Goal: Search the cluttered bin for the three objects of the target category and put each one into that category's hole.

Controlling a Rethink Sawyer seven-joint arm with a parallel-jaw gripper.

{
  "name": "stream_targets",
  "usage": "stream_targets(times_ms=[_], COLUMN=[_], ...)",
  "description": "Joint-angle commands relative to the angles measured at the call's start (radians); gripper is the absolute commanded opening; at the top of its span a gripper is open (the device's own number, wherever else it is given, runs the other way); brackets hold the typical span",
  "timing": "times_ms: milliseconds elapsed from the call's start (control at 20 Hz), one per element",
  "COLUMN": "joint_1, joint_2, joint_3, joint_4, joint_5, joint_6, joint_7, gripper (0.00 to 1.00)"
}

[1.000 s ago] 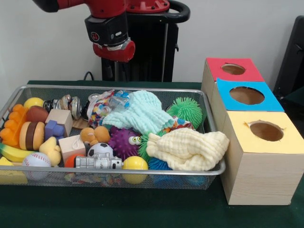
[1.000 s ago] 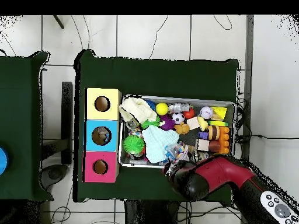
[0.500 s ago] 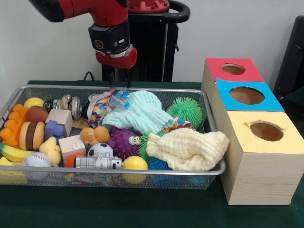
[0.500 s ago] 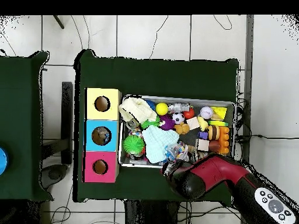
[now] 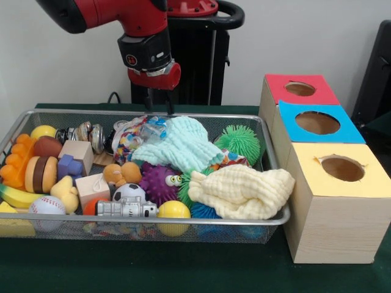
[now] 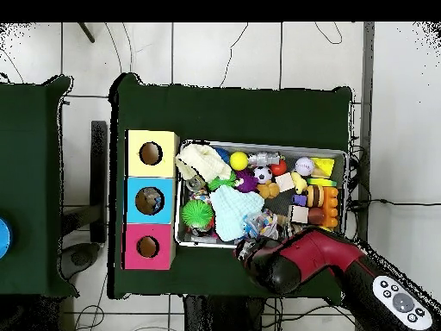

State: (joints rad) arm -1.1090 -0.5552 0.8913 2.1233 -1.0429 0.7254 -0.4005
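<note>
Silver wire-mesh bin point(image 5: 183, 221) sits on the dark green surface point(image 5: 183, 268); everything below is placed rel. to that bin.

The arm's end effector point(image 5: 157, 101) hangs above the bin's far rim, over the jumble of wrapped multicolour trinkets point(image 5: 135, 135). Two thin dark fingers point(image 5: 148, 99) point down with a gap between them and nothing in it, so it reads as released/empty. Probably held high there to stay clear of the pile while it lines up a pick; not touching any item.

Target category isn't stated, so I can't tell which three items count. Candidates all lie inside the bin:
- Cloths: mint-green knitted cloth point(image 5: 178, 145) draped on top at the middle, pale yellow muslin cloth point(image 5: 239, 191) slumped by the box-side end. Both lie over other toys, prob. hiding some.
- Balls: green spiky rubber ball point(image 5: 239, 140) at the far box-side corner, purple spiky ball w/ eyes point(image 5: 160, 182) mid-bin, yellow smooth ball point(image 5: 173, 211) and white baseball point(image 5: 46, 206) along the near rim.
- Play food: toy burger point(image 5: 41, 174), banana point(image 5: 18, 196) at the end away from the boxes.

Sorting boxes stand just beside the bin's end, wooden, each w/ a round hole on top: red-topped box point(image 5: 299, 89), blue-topped box point(image 5: 316, 122), yellow-topped box point(image 5: 342, 170). In the overhead view the blue hole seems to have something inside; can't say what.
</note>
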Motion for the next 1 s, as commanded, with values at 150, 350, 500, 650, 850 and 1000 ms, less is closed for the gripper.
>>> stream_targets(times_ms=[150,350,500,650,850,1000], joint_1=[-0.012,-0.016,-0.018,-0.015,-0.009,-0.011], joint_2=[0.027,0.029,0.031,0.041,0.063,0.068], joint_3=[-0.011,-0.010,-0.012,-0.023,-0.039,-0.038], joint_4=[-0.149,-0.160,-0.172,-0.189,-0.215,-0.219], joint_5=[-0.032,-0.030,-0.034,-0.050,-0.075,-0.073], joint_6=[-0.035,-0.027,-0.023,-0.020,-0.024,-0.023], joint_7=[-0.011,-0.025,-0.036,-0.048,-0.058,-0.063], gripper=[1.00,1.00,1.00,1.00,1.00,1.00])
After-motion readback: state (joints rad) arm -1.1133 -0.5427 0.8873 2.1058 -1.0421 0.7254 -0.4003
